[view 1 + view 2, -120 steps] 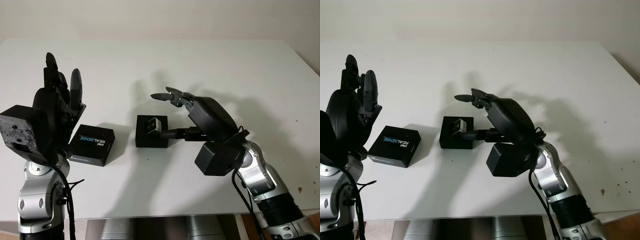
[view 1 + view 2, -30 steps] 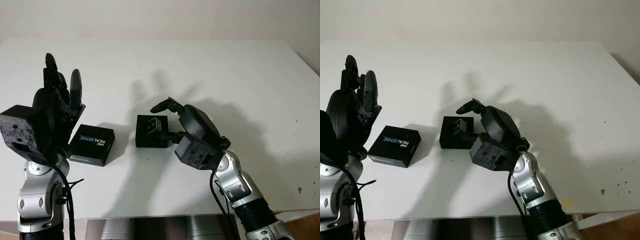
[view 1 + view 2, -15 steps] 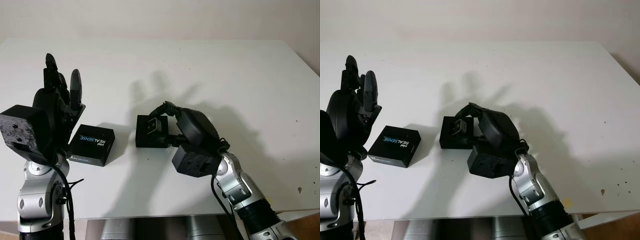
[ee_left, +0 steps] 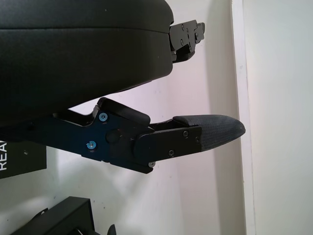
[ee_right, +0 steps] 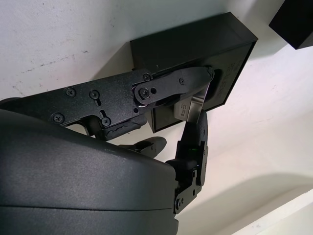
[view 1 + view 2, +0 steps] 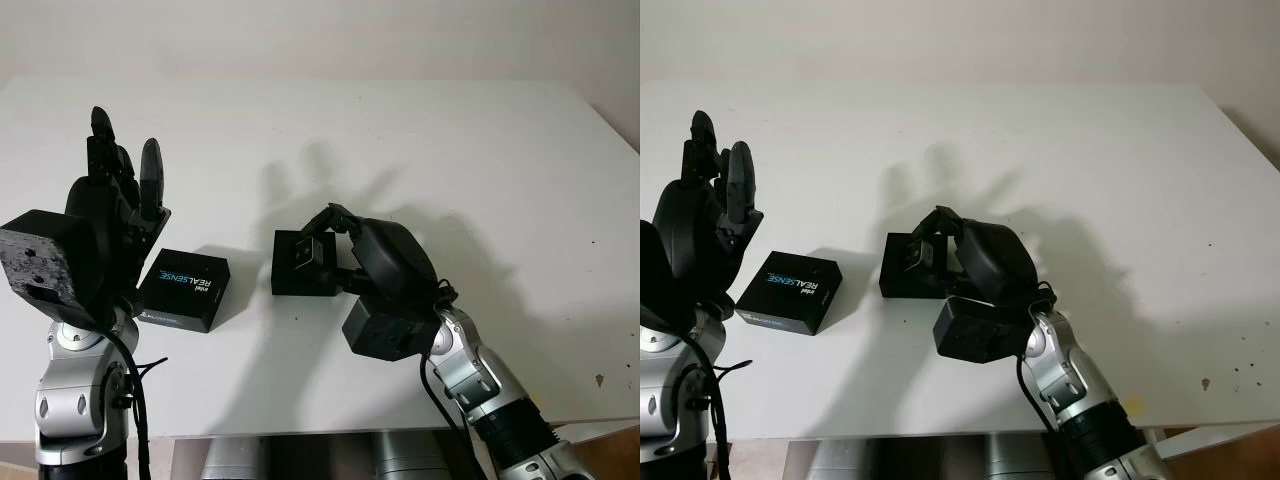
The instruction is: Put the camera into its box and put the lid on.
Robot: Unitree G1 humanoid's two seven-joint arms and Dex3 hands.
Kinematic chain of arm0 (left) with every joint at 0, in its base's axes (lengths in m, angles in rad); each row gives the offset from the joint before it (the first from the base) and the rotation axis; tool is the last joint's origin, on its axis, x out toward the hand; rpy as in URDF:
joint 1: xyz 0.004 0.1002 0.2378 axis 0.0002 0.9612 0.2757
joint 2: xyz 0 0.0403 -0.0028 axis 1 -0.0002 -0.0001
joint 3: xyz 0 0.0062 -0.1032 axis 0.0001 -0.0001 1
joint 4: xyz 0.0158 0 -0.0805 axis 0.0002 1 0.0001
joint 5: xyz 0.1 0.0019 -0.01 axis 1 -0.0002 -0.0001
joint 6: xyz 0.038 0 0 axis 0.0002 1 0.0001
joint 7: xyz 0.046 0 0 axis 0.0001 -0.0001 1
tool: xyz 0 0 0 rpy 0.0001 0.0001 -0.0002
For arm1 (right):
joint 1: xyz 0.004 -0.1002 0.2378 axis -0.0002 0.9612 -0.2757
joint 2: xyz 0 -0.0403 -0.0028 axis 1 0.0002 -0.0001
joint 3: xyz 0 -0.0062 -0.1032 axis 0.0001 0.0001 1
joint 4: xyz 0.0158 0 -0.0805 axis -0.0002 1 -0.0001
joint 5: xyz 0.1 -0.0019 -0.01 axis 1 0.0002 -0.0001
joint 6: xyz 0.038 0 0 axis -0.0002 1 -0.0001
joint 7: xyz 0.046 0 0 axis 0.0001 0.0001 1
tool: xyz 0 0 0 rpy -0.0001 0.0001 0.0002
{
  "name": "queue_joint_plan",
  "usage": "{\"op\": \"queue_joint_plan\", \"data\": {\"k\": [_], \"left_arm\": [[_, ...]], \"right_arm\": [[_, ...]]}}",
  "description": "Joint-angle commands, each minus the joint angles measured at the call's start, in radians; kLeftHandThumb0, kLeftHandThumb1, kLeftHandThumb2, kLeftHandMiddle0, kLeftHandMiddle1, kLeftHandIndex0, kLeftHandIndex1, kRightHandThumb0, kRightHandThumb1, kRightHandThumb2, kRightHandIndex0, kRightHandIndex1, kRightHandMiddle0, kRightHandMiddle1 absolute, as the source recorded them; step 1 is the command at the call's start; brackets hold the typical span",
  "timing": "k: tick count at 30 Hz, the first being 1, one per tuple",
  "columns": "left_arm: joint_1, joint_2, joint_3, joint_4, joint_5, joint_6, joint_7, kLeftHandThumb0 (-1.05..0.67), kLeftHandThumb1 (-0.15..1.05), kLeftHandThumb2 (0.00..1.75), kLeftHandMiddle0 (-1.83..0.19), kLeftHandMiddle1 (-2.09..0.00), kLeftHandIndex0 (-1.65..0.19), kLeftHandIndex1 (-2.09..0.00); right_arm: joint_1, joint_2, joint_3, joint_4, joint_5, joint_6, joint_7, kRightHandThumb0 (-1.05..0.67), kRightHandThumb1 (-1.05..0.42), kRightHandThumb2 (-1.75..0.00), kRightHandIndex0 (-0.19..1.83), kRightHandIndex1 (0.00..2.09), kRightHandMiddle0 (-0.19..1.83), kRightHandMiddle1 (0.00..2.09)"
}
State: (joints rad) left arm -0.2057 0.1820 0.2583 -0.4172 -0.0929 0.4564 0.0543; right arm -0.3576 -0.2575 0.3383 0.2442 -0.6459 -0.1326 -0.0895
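Note:
A small silver camera (image 6: 305, 253) sits in the open black box (image 6: 291, 280) near the middle of the white table. My right hand (image 6: 320, 236) reaches over the box from the right, its fingers (image 5: 172, 84) curled and pinching the camera (image 5: 189, 108) from two sides. I cannot tell whether the camera lies flat in the box (image 5: 195, 49). The black lid (image 6: 184, 289), printed REALSENSE, lies flat to the left of the box, apart from it. My left hand (image 6: 120, 175) is held up, open, above the lid's left side.
The white table (image 6: 450, 140) stretches wide behind and to the right of the box. Its front edge (image 6: 300, 432) runs just below both arms. The lid's corner (image 4: 22, 159) and a box corner (image 4: 66, 220) sit under my left hand's finger (image 4: 195, 134).
My right hand has come down from above the box's right side and curled its fingers onto the camera. The left hand, lid and box have stayed put.

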Motion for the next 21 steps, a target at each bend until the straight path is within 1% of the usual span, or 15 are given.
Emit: {"op": "queue_joint_plan", "data": {"k": [1, 6, 13, 18, 21], "left_arm": [[-0.011, 0.005, 0.003, -0.011, 0.002, -0.008, 0.001, -0.72, 1.05, 0.54, 0.19, -0.01, 0.19, 0.00], [-0.009, 0.009, 0.006, -0.012, -0.002, -0.004, -0.003, -0.72, 1.05, 0.54, 0.19, 0.00, 0.19, 0.00], [-0.004, 0.010, 0.005, -0.015, -0.007, -0.006, -0.009, -0.72, 1.05, 0.54, 0.19, 0.00, 0.19, 0.00], [-0.003, 0.008, 0.005, -0.012, -0.005, -0.008, -0.009, -0.72, 1.05, 0.54, 0.19, 0.00, 0.19, 0.00], [-0.003, 0.008, 0.004, -0.016, -0.004, -0.003, -0.008, -0.72, 1.05, 0.54, 0.19, 0.00, 0.19, 0.00]], "right_arm": [[-0.004, 0.002, -0.006, 0.020, 0.022, 0.004, 0.019, -0.43, -0.99, -0.05, 0.49, 0.08, 0.33, 1.41], [-0.037, 0.037, -0.043, 0.057, 0.105, 0.043, 0.055, -0.43, -0.98, -0.05, 0.51, 0.09, 0.32, 1.45], [-0.127, 0.060, -0.096, 0.166, 0.210, 0.038, 0.065, -0.42, -0.97, -0.05, 0.51, 0.09, 0.29, 1.48], [-0.156, 0.061, -0.110, 0.177, 0.256, 0.042, 0.091, -0.42, -0.99, -0.06, 0.50, 0.08, 0.25, 1.53], [-0.158, 0.060, -0.124, 0.155, 0.287, 0.046, 0.116, -0.44, -1.00, -0.06, 0.48, 0.07, 0.23, 1.54]]}}
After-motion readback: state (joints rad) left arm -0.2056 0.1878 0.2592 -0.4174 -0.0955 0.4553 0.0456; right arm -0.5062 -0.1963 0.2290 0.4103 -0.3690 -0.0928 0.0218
